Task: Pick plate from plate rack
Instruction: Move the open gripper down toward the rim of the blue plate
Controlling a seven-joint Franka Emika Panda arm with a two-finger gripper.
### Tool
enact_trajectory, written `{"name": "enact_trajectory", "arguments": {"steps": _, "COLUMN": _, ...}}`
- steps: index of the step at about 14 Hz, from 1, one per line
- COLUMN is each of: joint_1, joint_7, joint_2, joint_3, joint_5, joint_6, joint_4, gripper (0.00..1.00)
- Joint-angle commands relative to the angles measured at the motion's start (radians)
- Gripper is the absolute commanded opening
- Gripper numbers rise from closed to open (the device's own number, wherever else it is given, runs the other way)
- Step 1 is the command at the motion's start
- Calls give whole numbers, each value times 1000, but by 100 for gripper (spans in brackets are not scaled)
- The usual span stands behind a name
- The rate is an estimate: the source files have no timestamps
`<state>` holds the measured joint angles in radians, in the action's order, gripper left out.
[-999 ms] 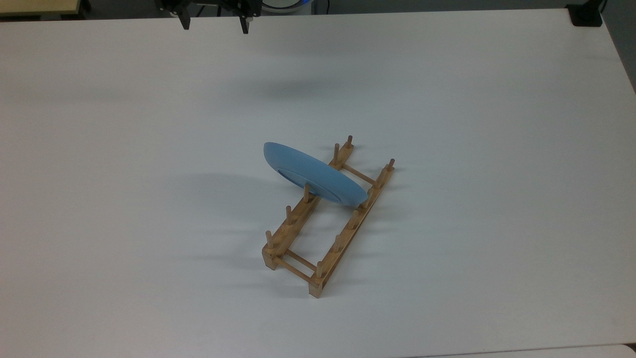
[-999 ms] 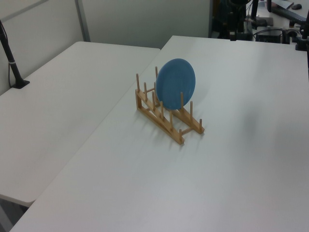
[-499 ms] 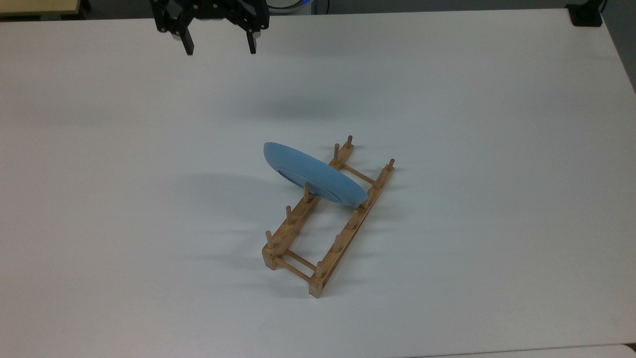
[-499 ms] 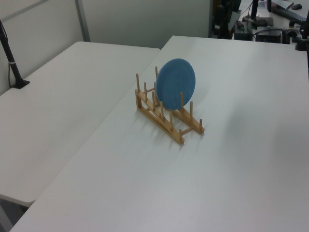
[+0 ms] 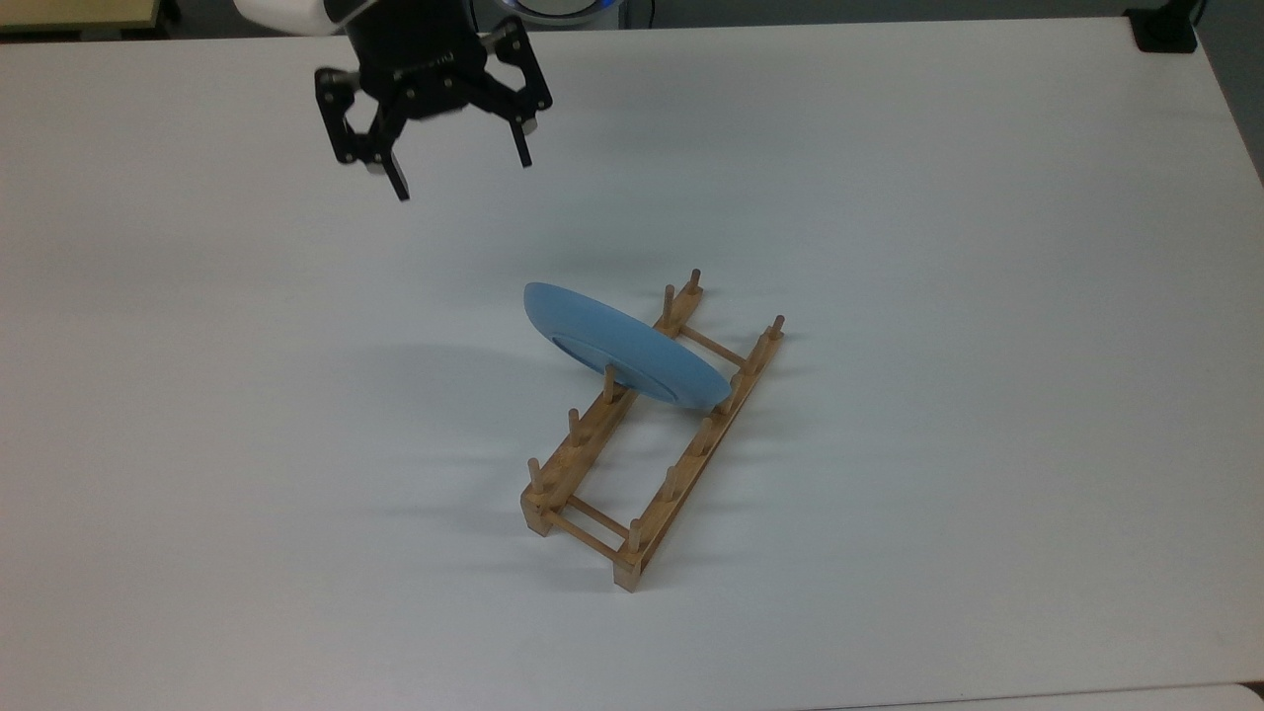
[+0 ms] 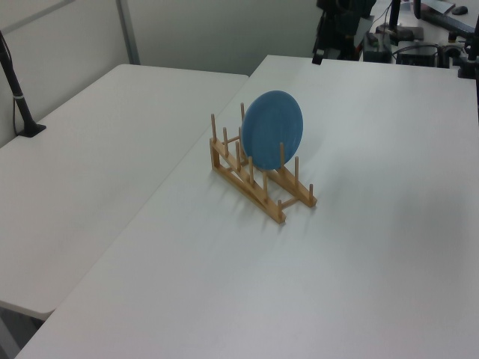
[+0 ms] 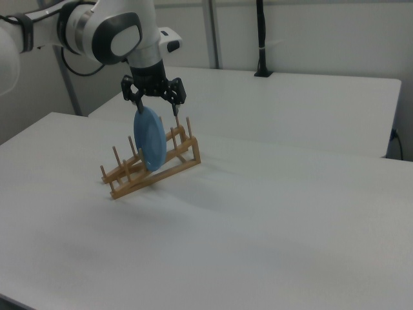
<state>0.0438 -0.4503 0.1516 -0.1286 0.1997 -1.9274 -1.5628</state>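
The light-blue plate (image 5: 622, 351) stands on edge, leaning between the pegs near the far end of the light-wood plate rack (image 5: 583, 439) in the middle of the white table. The left view has the plate (image 6: 273, 129) face-on in the rack (image 6: 258, 194). My gripper (image 5: 462, 176) hangs open above the table, up and to the left of the plate in the top view, holding nothing. In the right view the gripper (image 7: 157, 108) hovers just over the top rim of the plate (image 7: 150, 139), fingers spread wide and pointing down.
The white table (image 5: 987, 395) has free room all around the rack. A black clamp (image 5: 1165, 30) sits at its far right corner in the top view. A second white table (image 6: 97, 149) adjoins, with a black post (image 6: 19, 90) on it.
The gripper has come down from the top view's upper edge toward the plate, more of the arm now showing. It stays open. Plate and rack have not moved.
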Motion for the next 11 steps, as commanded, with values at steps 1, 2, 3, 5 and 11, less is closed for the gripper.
{"name": "enact_trajectory", "arguments": {"steps": 1, "joint_1": 44, "joint_7": -111, "joint_2": 29, "joint_3": -14, "joint_5": 15, "joint_6": -44, "joint_4": 18, "gripper": 100}}
{"name": "enact_trajectory", "arguments": {"steps": 2, "joint_1": 50, "joint_7": -111, "joint_2": 42, "joint_3": -14, "joint_5": 14, "joint_6": -61, "joint_4": 24, "gripper": 100}}
{"name": "enact_trajectory", "arguments": {"steps": 3, "joint_1": 54, "joint_7": -111, "joint_2": 57, "joint_3": -14, "joint_5": 12, "joint_6": -76, "joint_4": 27, "gripper": 100}}
{"name": "enact_trajectory", "arguments": {"steps": 5, "joint_1": 83, "joint_7": -107, "joint_2": 85, "joint_3": -14, "joint_5": 11, "joint_6": -125, "joint_4": 27, "gripper": 100}}
{"name": "enact_trajectory", "arguments": {"steps": 11, "joint_1": 142, "joint_7": -99, "joint_2": 172, "joint_3": -14, "joint_5": -8, "joint_6": -271, "joint_4": 29, "gripper": 100}}
